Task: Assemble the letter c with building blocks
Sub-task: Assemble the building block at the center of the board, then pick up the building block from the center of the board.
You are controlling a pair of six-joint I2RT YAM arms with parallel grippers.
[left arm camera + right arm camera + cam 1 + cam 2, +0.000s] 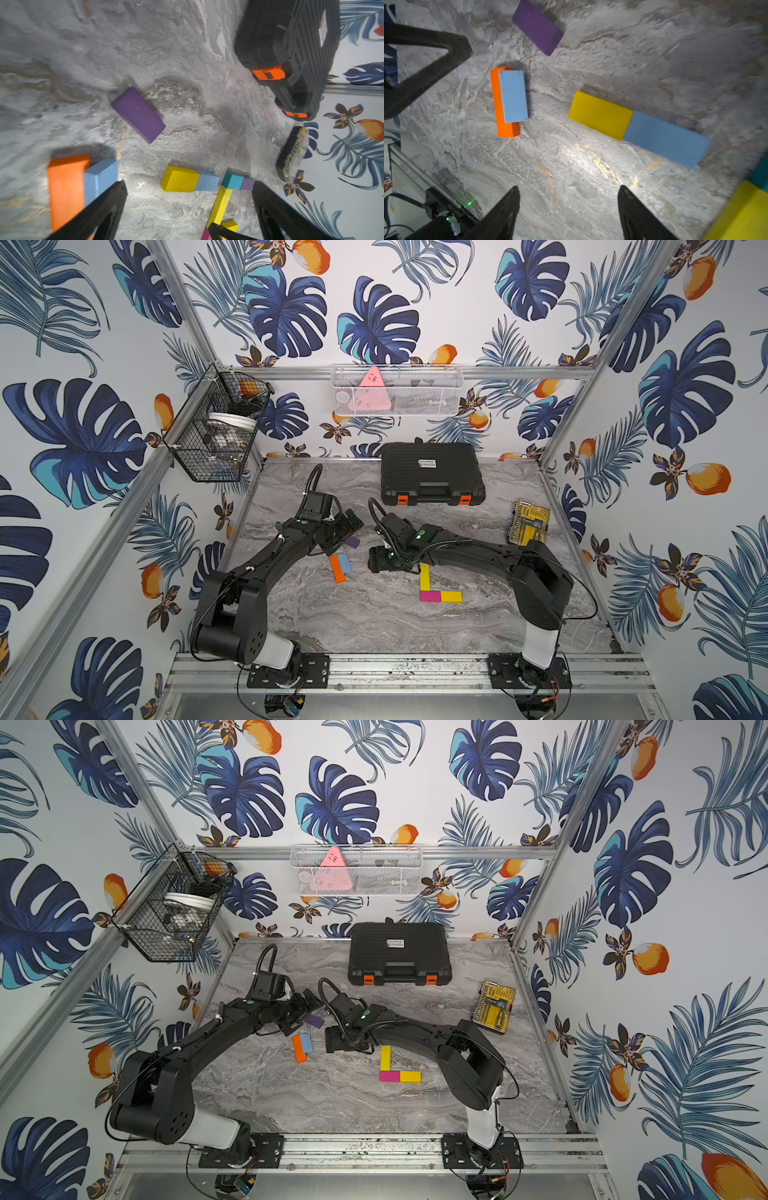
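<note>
A long yellow block, a magenta block and a short yellow block form an L on the marble table. An orange block lies against a light blue one. A purple block lies alone, just below my open, empty left gripper. My right gripper is open over bare table, beside a yellow block joined end to end with a light blue block. A teal block and a pale purple block cap the long yellow one; the right arm hides these from the top views.
A black tool case stands at the back of the table. A yellow-and-black drill-bit case lies at the right edge. A black wire basket and a white mesh basket hang on the walls.
</note>
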